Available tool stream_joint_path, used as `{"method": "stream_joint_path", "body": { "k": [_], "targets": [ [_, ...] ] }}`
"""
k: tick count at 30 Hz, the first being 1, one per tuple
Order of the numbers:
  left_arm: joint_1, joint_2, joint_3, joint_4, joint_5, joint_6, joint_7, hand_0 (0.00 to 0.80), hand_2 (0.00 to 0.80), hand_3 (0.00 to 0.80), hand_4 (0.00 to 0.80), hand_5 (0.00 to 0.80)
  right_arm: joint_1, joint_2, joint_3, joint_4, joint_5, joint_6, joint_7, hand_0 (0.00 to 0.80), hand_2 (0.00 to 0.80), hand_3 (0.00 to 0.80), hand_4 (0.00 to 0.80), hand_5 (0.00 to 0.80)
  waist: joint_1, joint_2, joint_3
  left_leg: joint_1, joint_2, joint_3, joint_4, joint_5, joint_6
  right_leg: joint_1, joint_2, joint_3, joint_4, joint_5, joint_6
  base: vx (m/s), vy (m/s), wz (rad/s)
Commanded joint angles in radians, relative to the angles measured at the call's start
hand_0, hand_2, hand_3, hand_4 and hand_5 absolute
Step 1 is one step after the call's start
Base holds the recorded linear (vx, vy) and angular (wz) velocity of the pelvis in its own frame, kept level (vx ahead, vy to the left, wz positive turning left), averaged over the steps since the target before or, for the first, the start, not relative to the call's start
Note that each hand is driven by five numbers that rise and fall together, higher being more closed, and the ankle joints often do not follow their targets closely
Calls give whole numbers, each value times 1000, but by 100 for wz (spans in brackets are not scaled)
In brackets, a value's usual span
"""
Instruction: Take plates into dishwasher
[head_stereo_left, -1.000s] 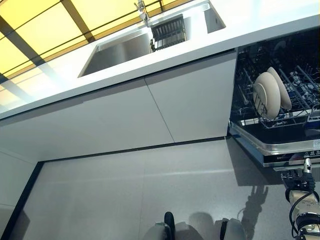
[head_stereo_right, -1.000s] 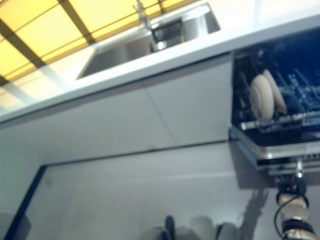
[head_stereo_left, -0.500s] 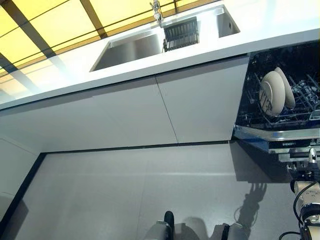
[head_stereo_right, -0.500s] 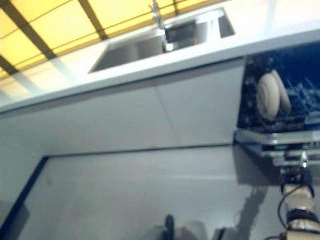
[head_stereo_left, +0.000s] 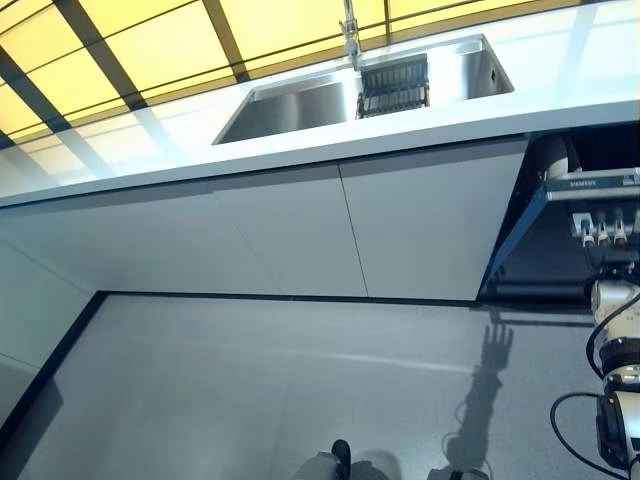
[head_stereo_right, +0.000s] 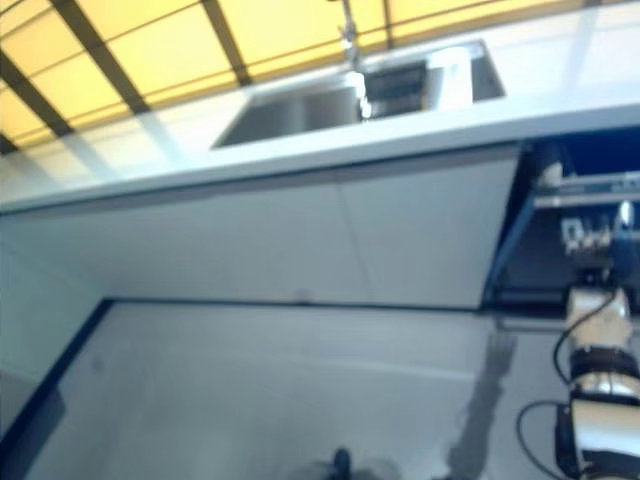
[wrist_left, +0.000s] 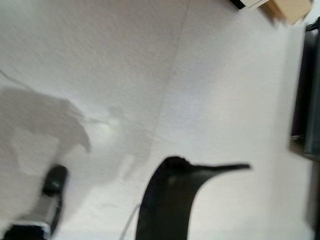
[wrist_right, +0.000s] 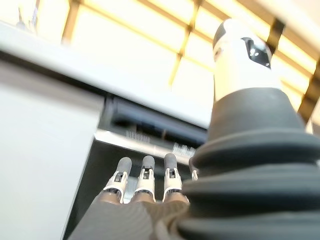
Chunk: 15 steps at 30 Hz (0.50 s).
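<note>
The dishwasher door (head_stereo_left: 588, 186) stands almost upright, its silver top strip close under the counter. My right hand (head_stereo_left: 603, 236) is open, its straight fingers (wrist_right: 145, 175) pressed against the door just below that strip. Only a sliver of a white plate (head_stereo_left: 553, 160) shows through the narrow gap between the door and the cabinet side. The rack and the other plates are hidden. My left hand (wrist_left: 169, 200) appears only as a dark shape over the floor, with its fingers out of sight.
A white counter (head_stereo_left: 150, 150) runs across the view above white cabinet fronts (head_stereo_left: 300, 230). A steel sink (head_stereo_left: 300, 105) holds a dark dish rack (head_stereo_left: 393, 85) beside the tap (head_stereo_left: 350, 30). Grey floor (head_stereo_left: 250, 380) lies in front.
The dishwasher door has swung up from nearly flat to almost shut, with my right hand rising against it. The plates in the rack have gone nearly out of sight. The camera has also shifted.
</note>
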Motion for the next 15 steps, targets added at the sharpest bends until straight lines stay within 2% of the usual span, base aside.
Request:
{"method": "stream_joint_path", "body": {
  "k": [1, 5, 6, 7, 8, 11, 13, 15],
  "targets": [
    [3, 75, -24, 27, 25, -16, 1, 0, 0, 0, 0, 0, -61, -45, 23, -28, -42, 9, 24, 0, 0, 0, 0, 0, 15, -54, -62, 41, 3, 54, 34, -81, 63, 103, 49, 0, -46, -16, -51, 0, 0, 0],
    [-2, 79, -25, 32, 25, -16, 0, 0, 0, 0, 0, 0, -43, -44, 23, -20, -44, 30, 26, 0, 0, 0, 0, 0, 8, -61, -66, 57, 14, 61, 13, -73, 58, 120, 58, 1, -81, 0, -46, -22, 1, 0],
    [-5, 80, -25, 34, 24, -17, -1, 0, 0, 0, 0, 0, -35, -40, 23, -17, -44, 36, 28, 0, 0, 0, 0, 0, 5, -61, -64, 53, 19, 73, 0, -47, 63, 117, 56, -11, -99, 27, -52, 0, 0, 0],
    [-6, 80, -25, 35, 23, -17, 0, 0, 0, 0, 0, 0, -32, -39, 23, -16, -45, 38, 28, 0, 0, 0, 0, 0, 5, -64, -69, 64, 18, 64, -3, -64, 56, 127, 62, 1, -103, 12, -44, -101, -8, -1],
    [-12, 84, -23, 39, 24, -22, 0, 0, 0, 0, 0, 0, 2, -21, 19, -8, -50, 50, 26, 0, 0, 0, 0, 0, -3, -71, -76, 84, 35, 82, -57, -24, 55, 143, 65, -10, -167, 59, -39, 0, 0, 0],
    [-18, 85, -24, 41, 20, -36, 1, 0, 0, 0, 0, 0, 53, 9, 17, 5, -71, 76, 24, 0, 0, 0, 0, 0, -12, -88, -101, 140, 50, 90, -155, 12, 43, 196, 78, -7, -288, 106, -16, -13, -5, -8],
    [-28, 82, -23, 52, 25, -53, 5, 0, 0, 0, 0, 0, 108, 27, 6, 10, -80, 112, 39, 0, 0, 0, 0, 0, -23, -109, -139, 199, 60, 94, -260, 43, 30, 257, 95, -1, -417, 152, 7, 54, 6, -14],
    [-31, 82, -25, 52, 24, -52, 8, 0, 0, 0, 0, 0, 116, 30, 5, 9, -80, 114, 42, 0, 0, 0, 0, 0, -25, -111, -144, 206, 61, 95, -274, 46, 28, 265, 98, 0, -434, 156, 10, 21, 6, -6]
  ]
}}
